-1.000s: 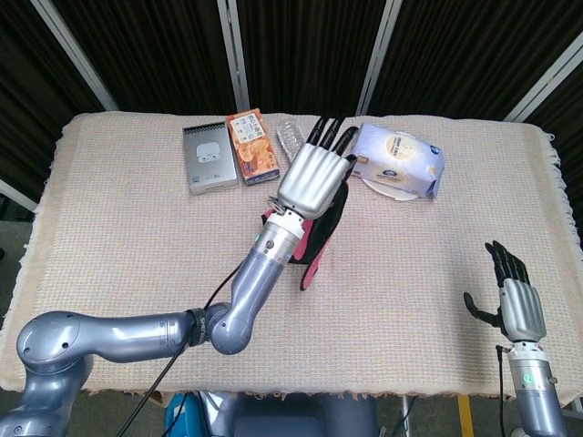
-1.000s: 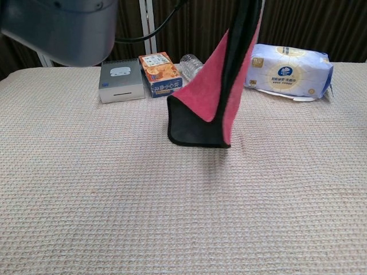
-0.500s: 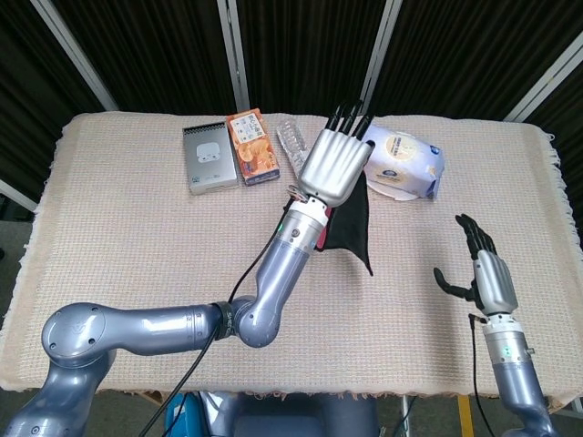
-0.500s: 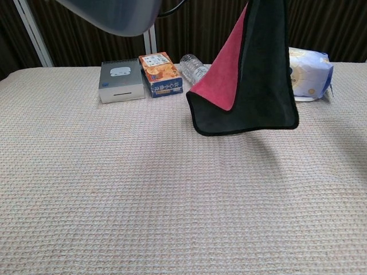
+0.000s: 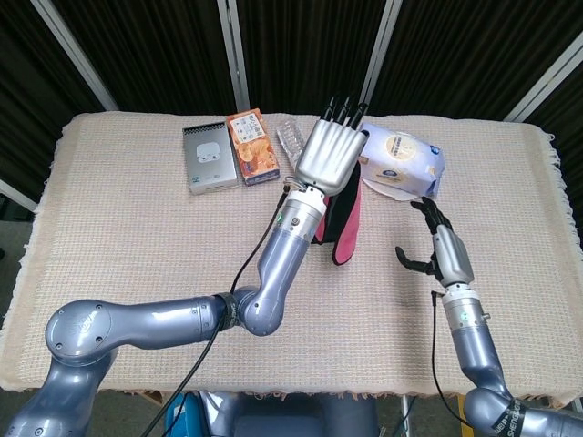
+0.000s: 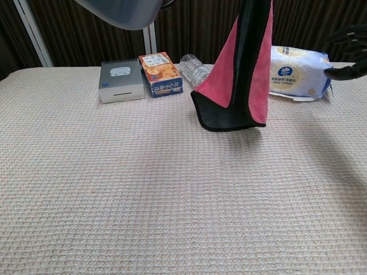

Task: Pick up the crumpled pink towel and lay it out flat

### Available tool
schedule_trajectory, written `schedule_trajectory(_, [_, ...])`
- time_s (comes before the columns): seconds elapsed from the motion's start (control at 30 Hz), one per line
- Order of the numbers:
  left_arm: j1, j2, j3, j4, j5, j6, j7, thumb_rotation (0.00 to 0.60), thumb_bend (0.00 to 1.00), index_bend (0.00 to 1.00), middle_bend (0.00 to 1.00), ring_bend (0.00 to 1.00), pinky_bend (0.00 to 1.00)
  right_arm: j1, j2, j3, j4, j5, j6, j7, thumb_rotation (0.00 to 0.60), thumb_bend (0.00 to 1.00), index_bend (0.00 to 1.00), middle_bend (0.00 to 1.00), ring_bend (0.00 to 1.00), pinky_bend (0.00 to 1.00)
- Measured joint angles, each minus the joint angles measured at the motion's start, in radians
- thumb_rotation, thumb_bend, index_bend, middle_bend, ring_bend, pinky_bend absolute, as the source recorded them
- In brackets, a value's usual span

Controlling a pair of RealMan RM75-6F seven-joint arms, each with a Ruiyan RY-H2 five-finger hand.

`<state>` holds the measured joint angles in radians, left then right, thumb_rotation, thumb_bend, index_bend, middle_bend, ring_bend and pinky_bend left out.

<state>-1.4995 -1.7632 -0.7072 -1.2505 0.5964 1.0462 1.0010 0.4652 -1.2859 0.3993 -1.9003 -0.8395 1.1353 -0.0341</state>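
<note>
The pink towel [image 5: 347,229] with a black back hangs in the air over the middle of the table, held from above by my left hand [image 5: 329,157]. In the chest view the pink towel [image 6: 241,69] dangles in folds, its lower edge clear of the cloth. My right hand [image 5: 437,250] is raised to the right of the towel with its fingers apart and nothing in it. In the chest view only the right hand's fingertips [image 6: 350,51] show at the right edge. The towel and right hand are apart.
Along the far side stand a grey box [image 5: 209,158], an orange snack box [image 5: 251,147], a lying plastic bottle [image 5: 291,141] and a tissue pack [image 5: 399,161]. A beige woven cloth [image 5: 127,237] covers the table.
My right hand has risen from the table's near right edge and moved in toward the towel. The towel has swung and turned, now showing more pink. The left hand stays high.
</note>
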Motion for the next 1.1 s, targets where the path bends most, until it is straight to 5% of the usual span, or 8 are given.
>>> schedule_trajectory(0.67, [-0.067,-0.007,0.054,0.101,-0.028,-0.005,-0.031,0.6,0.47,0.61,0.13,0.0,0.0,0.071,-0.164,-0.051,0.013,0.083,0.048,-0.098,0.6,0.35,0.16,0.0,0.0,0.0])
schedule_trajectory(1.1, [-0.142,0.034,0.05,0.127,-0.143,0.038,0.14,0.6,0.56,0.71,0.13,0.0,0.0,0.082,-0.176,-0.035,0.028,0.094,0.052,-0.088,0.6,0.35,0.16,0.0,0.0,0.0])
